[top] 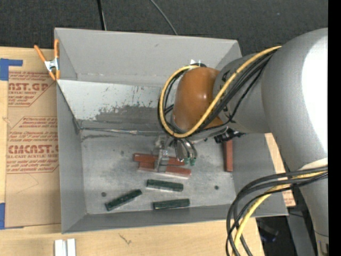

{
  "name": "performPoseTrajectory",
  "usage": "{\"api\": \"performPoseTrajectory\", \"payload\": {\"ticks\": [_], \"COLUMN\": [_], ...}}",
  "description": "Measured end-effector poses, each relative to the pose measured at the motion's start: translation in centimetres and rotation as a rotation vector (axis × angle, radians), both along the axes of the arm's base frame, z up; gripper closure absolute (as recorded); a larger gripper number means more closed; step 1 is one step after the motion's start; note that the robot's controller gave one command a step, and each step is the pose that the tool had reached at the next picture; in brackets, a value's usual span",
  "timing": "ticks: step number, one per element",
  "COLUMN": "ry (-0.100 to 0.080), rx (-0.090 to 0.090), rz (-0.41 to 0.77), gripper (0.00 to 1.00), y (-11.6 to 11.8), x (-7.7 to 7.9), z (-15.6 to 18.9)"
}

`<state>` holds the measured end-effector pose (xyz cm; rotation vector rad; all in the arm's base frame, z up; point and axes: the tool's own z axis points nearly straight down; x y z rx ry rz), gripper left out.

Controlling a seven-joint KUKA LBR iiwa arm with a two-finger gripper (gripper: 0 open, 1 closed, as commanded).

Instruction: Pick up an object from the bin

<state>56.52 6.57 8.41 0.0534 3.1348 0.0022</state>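
Observation:
My gripper (161, 161) is down on the bin floor near the middle, under the orange cover. Its fingers stand on either side of a flat red-brown bar (143, 159) that lies crosswise, with a second red-brown bar parallel to it just in front. Whether the bar is clamped is hidden by the fingers themselves. A dark green stick (164, 185) lies just in front of the gripper.
Two more dark green sticks (123, 199) (171, 204) lie near the bin's front wall. A red-brown bar (228, 156) stands along the right wall. The arm and its cables cover the bin's right rear part.

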Motion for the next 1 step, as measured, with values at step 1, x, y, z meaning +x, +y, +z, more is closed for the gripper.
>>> {"api": "performPoseTrajectory", "payload": {"ticks": [1], "ry": [0.006], "rx": [-0.001], "rz": [0.0], "gripper": [1.0], "y": [0.0], "x": [-0.11], "z": [0.84]}}
